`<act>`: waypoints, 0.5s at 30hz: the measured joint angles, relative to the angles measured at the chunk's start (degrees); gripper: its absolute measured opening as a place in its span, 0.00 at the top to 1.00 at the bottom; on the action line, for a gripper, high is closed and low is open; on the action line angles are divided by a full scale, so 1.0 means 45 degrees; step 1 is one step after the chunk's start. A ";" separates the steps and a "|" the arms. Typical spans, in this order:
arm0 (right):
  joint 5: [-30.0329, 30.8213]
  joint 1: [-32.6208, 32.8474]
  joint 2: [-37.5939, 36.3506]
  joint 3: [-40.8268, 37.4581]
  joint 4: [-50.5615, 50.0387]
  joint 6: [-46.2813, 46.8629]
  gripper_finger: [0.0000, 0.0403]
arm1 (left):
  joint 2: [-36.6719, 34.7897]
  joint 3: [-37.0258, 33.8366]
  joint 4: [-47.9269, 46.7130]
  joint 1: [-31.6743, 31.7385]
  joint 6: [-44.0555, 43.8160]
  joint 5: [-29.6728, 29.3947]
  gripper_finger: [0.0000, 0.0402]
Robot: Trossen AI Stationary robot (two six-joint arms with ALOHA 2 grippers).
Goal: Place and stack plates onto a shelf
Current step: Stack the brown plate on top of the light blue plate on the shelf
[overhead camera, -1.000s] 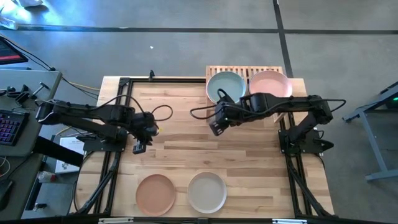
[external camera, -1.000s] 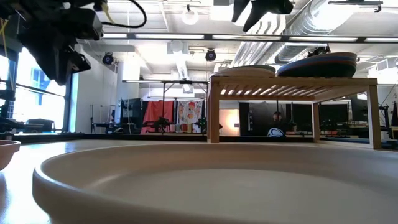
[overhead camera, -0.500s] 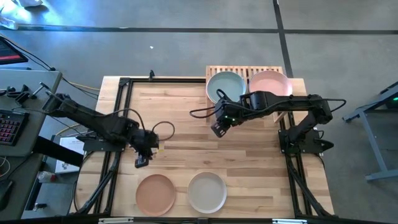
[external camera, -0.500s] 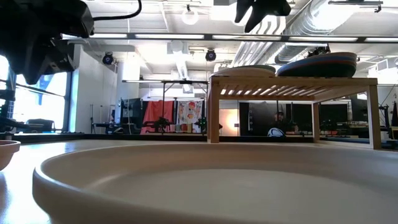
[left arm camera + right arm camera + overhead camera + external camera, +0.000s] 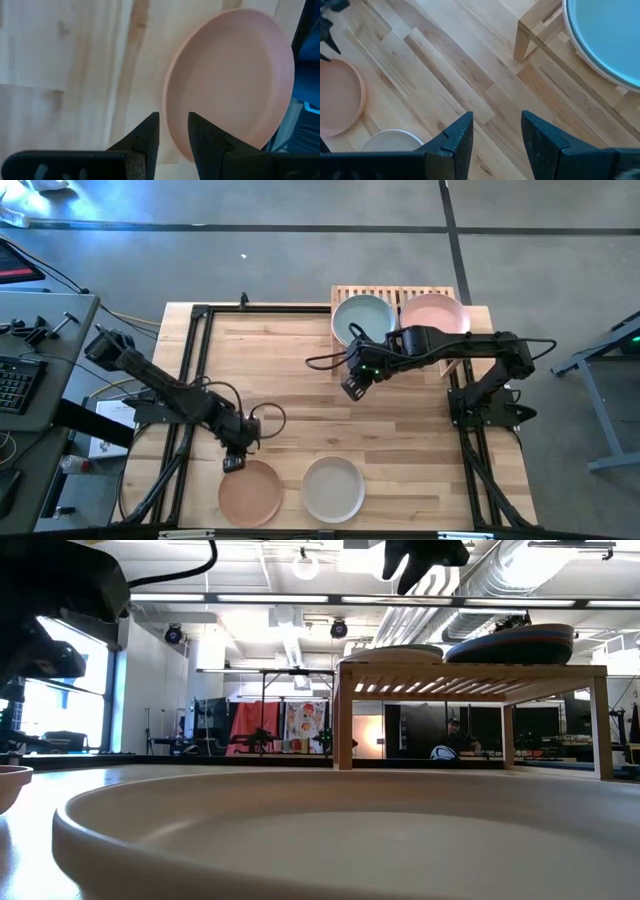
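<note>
Terracotta plate (image 5: 251, 490) lies unlabelled; left hand (image 5: 232, 464) open at its rim.

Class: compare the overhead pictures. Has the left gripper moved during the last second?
Yes. The left gripper has travelled toward the table's front edge, from mid-table down to the rim of the terracotta plate, which has stayed put.

Plank tabletop (image 5: 290, 370), light wood, black frame rails along both sides. Near front edge: terracotta plate (image 5: 250, 491) and cream plate (image 5: 333, 489), side by side, just apart, both flat on planks. Slatted shelf (image 5: 390, 294) stands at far edge, right of centre. On its top: pale green plate (image 5: 362, 318) and pink plate (image 5: 435, 314), rims abt touching. Low view shows darker plates stacked under the pink one.
</note>
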 joint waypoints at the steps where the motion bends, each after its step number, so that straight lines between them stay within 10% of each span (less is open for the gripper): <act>1: 0.0007 0.0000 0.0000 0.0000 -0.0001 -0.0005 0.65 | 0.0117 0.0000 0.0159 -0.0122 -0.0180 0.0000 0.78; 15: 0.0136 0.0000 -0.0005 0.0000 0.0003 -0.0665 0.65 | 0.1474 0.0005 0.0899 -0.0828 -0.1252 -0.0264 0.78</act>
